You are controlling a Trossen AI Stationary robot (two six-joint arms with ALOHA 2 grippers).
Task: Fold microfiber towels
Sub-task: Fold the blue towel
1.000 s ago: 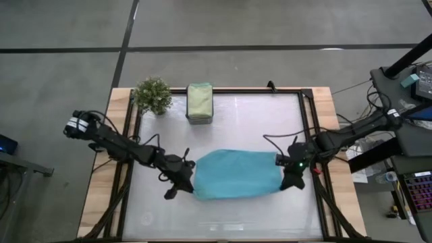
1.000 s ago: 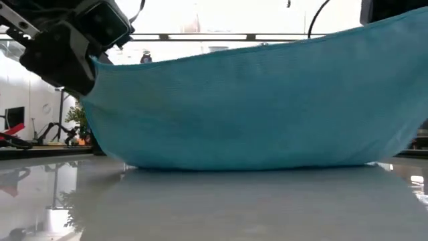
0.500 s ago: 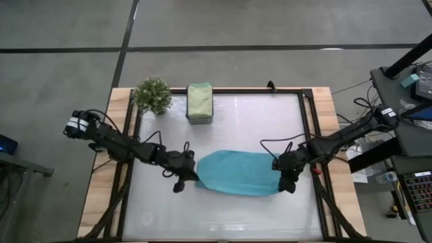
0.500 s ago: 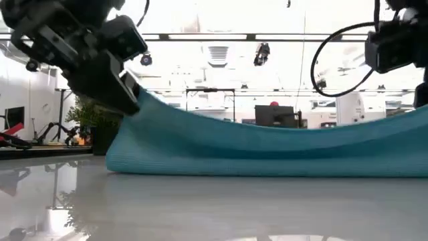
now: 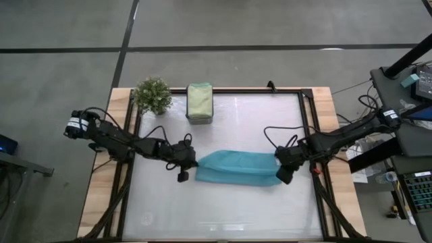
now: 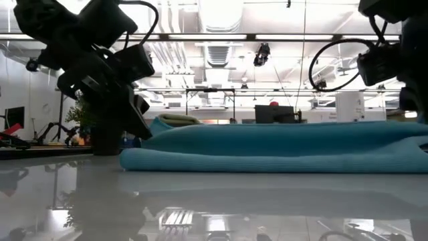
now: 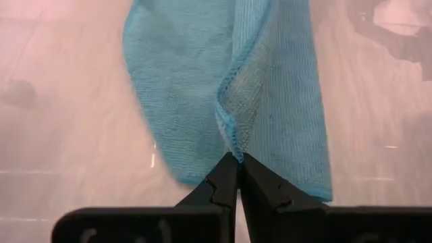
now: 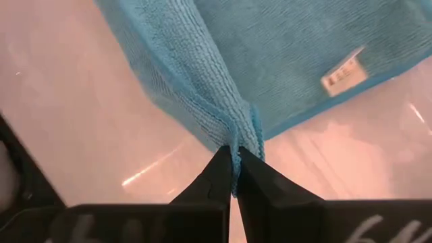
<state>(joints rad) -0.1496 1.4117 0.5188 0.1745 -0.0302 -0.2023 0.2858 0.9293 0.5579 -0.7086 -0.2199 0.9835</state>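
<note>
We log the left gripper (image 5: pixel 188 164) low over the table (image 5: pixel 229 209) at the left end of the light blue microfiber towel (image 5: pixel 237 167), its fingers (image 7: pixel 225 181) pinched narrow on a raised corner fold of that cloth; the left wrist view shows the pinch clearly, but the towel's far end runs out of that picture. The towel lies folded into a long flat band across the table's middle, left to right between the two grippers. In the low view its right end is cut off by the picture's edge, and the left gripper's dark body overlaps only the upper part of its left end. At the back of the table stand a little potted plant (image 5: pixel 152 95) and, just beside it, a folded sage green towel (image 5: pixel 199 100) on a small dark box whose sides we can barely make out. The right gripper (image 5: pixel 281 169) holds the towel's right end, fingers (image 8: pixel 219 177) closed tight on a bunched edge; a white label (image 8: pixel 343 72) shows on the cloth beyond.
</note>
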